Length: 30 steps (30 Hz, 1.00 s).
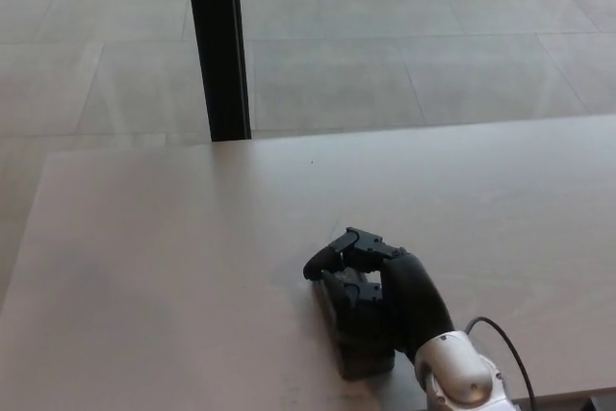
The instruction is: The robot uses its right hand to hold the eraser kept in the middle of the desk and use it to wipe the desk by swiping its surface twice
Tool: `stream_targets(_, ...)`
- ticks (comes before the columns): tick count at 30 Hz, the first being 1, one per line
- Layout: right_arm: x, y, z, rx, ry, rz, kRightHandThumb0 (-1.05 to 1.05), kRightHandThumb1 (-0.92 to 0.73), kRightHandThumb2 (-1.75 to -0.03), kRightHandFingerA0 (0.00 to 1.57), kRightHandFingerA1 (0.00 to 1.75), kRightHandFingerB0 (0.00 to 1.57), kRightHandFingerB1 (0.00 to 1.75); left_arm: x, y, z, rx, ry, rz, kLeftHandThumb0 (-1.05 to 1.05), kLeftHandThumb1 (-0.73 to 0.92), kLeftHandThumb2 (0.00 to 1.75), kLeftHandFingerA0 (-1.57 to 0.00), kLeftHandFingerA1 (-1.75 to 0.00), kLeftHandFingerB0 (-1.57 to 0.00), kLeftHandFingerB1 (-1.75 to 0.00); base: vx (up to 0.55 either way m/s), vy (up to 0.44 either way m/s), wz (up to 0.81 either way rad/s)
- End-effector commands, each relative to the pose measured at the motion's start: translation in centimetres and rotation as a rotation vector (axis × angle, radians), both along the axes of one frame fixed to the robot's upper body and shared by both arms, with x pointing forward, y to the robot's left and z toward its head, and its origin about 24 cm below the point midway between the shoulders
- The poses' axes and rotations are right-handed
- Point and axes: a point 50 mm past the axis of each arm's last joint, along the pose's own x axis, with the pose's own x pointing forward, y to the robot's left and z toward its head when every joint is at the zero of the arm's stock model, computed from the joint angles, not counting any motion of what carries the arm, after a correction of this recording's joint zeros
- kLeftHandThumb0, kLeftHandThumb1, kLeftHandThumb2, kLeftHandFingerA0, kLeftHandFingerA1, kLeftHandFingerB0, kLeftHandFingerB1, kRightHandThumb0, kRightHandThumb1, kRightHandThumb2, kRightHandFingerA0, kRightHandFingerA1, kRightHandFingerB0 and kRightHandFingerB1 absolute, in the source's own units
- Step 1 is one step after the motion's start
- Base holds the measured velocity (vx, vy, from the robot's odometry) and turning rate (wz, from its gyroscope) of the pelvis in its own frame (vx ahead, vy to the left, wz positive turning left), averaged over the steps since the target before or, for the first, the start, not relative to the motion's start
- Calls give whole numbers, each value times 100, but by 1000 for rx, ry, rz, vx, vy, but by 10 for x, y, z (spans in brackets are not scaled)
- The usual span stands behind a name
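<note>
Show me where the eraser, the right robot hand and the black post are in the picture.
eraser [361,348], head view, on its dark side below the fingers.
right robot hand [385,295], head view, on the middle of the hand.
black post [218,45], head view, on its middle, behind the desk.

Soft, even daylight is washing over the pale worktop [173,267], coming from the tiled floor [404,55] side beyond. Shadows are staying faint and diffuse. The whole picture is looking slightly hazy, low in contrast, with mild softness throughout.
</note>
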Motion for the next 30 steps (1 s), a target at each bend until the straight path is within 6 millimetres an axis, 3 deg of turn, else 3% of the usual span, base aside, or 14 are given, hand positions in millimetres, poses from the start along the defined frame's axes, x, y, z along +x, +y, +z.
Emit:
stream_targets(1,-3,-54,-30,-140,186,-81,-43,-77,-79,96,175,71,167,-5,7,4,15,10,16,-46,67,59,-81,-80,-67,-68,0,0,0)
stream_targets(4,14,-103,-11,-168,130,-204,-35,-62,-103,96,175,80,157,-6,7,4,19,16,17,-43,68,60,-77,-76,-64,-66,0,0,0)
stream_targets(9,22,-141,2,-181,106,-332,-36,-65,-94,89,175,71,164,-6,7,3,3,3,27,-45,66,59,-79,-77,-65,-66,0,0,0)
stream_targets(10,21,-148,1,-182,113,-354,-37,-65,-94,99,175,68,173,-8,7,3,1,2,28,-52,50,92,-78,-82,-60,-71,0,0,0)
stream_targets(13,12,-173,-3,-205,128,-435,-36,-67,-92,100,175,66,173,-12,7,1,-2,-7,28,-46,67,60,-79,-78,-66,-67,0,0,0)
stream_targets(15,7,-181,-7,-216,145,-460,-36,-73,-83,99,175,63,173,-14,7,1,-2,-7,44,-48,48,92,-79,-84,-64,-75,0,0,0)
stream_targets(17,2,-190,-11,-208,158,-482,-34,-76,-83,93,175,70,156,-14,7,0,-4,1,53,-45,66,59,-81,-81,-66,-69,0,0,0)
stream_targets(20,-5,-200,-17,-159,188,-521,-31,-70,-91,98,175,78,149,-15,7,0,-9,5,57,-47,47,91,-80,-83,-62,-73,0,0,0)
stream_targets(21,-6,-201,-17,-148,187,-523,-30,-72,-91,97,175,76,151,-15,8,0,-5,10,63,-45,65,59,-82,-78,-66,-66,0,0,0)
stream_targets(23,-8,-202,-19,-149,190,-531,-33,-72,-89,97,175,75,151,-15,8,0,-4,7,61,-47,47,90,-81,-83,-62,-73,0,0,0)
stream_targets(24,-10,-202,-21,-143,198,-541,-33,-75,-82,98,175,75,150,-16,8,0,-2,8,59,-45,65,59,-85,-80,-66,-66,0,0,0)
stream_targets(27,-13,-202,-26,-135,215,-567,-34,-78,-75,99,175,65,156,-16,7,0,-8,6,57,-45,66,59,-80,-78,-63,-64,0,0,0)
stream_targets(29,-15,-201,-28,-125,216,-560,-32,-77,-84,94,175,68,152,-15,7,0,-1,12,53,-48,50,92,-79,-82,-59,-70,0,0,0)
stream_targets(30,-16,-199,-30,-130,216,-549,-34,-74,-86,95,175,68,150,-15,7,0,-11,1,61,-44,66,59,-80,-79,-65,-67,0,0,0)
